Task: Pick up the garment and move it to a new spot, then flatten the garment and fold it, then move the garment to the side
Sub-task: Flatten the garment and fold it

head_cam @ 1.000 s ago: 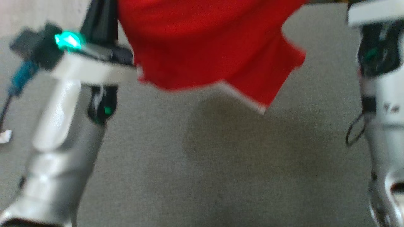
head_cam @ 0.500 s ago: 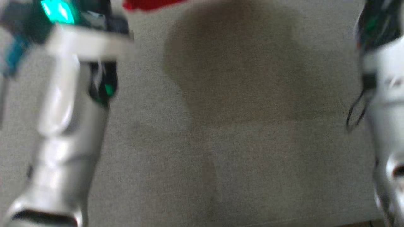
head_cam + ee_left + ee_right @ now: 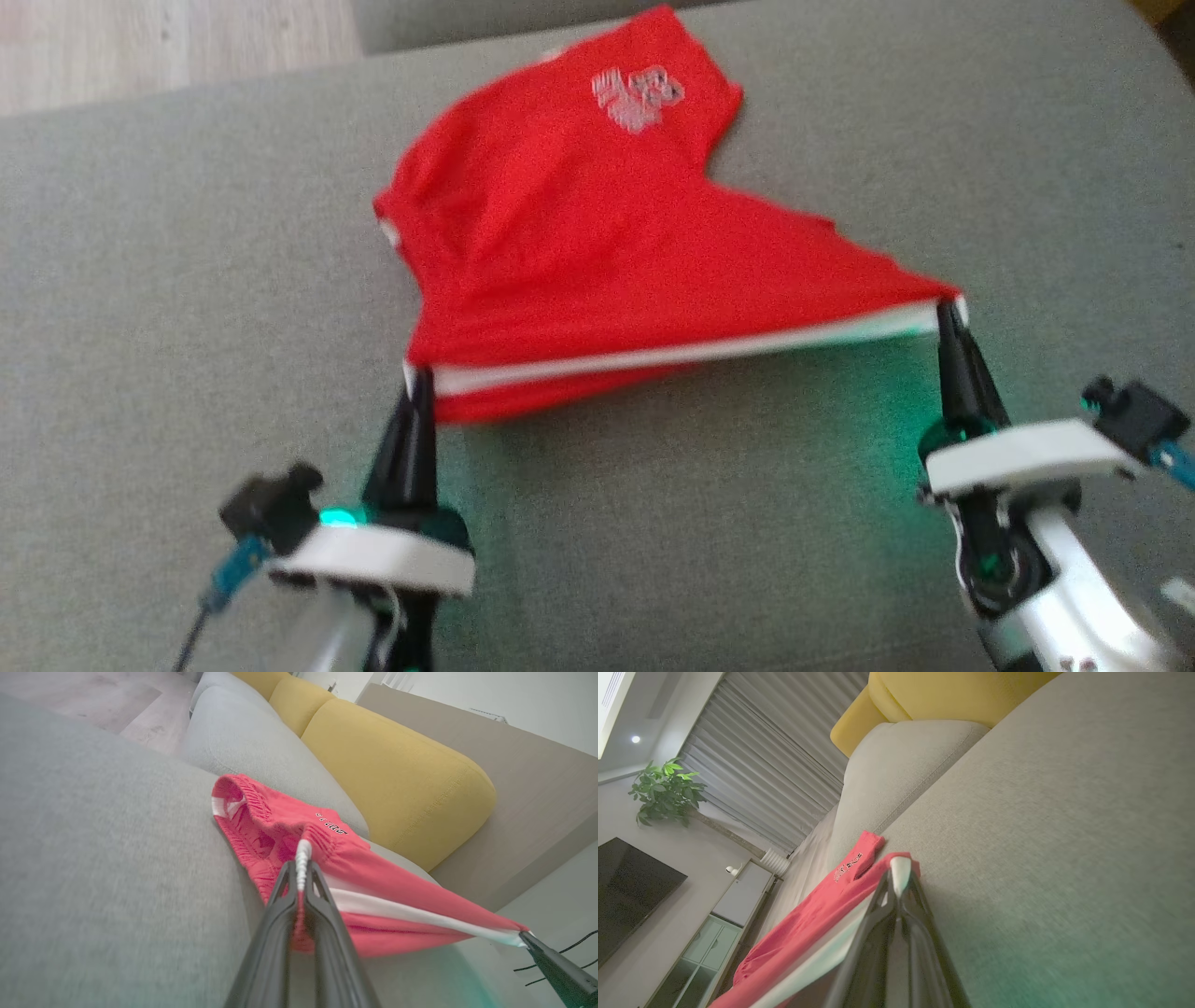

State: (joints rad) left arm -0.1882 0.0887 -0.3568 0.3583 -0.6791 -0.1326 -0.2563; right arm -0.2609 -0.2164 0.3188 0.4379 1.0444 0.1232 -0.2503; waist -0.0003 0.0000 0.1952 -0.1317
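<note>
You have the red garment (image 3: 579, 233) lying across the middle of the grey sofa seat (image 3: 187, 280), and both arms have hold of its near edge. Your left gripper (image 3: 417, 378) has its two dark fingers pressed together on the near-left corner; the left wrist view shows the bunched white trim squeezed between the tips. Your right gripper (image 3: 946, 313) is clamped the same way on the near-right corner, with a sliver of white cloth caught at its tips in the right wrist view. Between the two pinches the white stripe (image 3: 672, 355) along the hem is pulled taut and nearly straight. That stretched edge is the garment's long axis: it runs from left to right across the seat, roughly parallel to the front edge, with the right end sitting a little farther back than the left. This near edge looks lifted just clear of the seat, with a fold of red sagging beneath the stripe, while the rest of the cloth rests on the seat. From that edge the garment narrows away from you and points toward the back edge of the seat, ending in the part that bears the pale logo (image 3: 638, 96). The gathered waistband (image 3: 247, 798) lies on the left side, open toward the left edge of the seat. A yellow cushion (image 3: 397, 774) stands behind the garment, apart from it, and wooden floor (image 3: 168, 42) shows past the seat's far-left corner.
</note>
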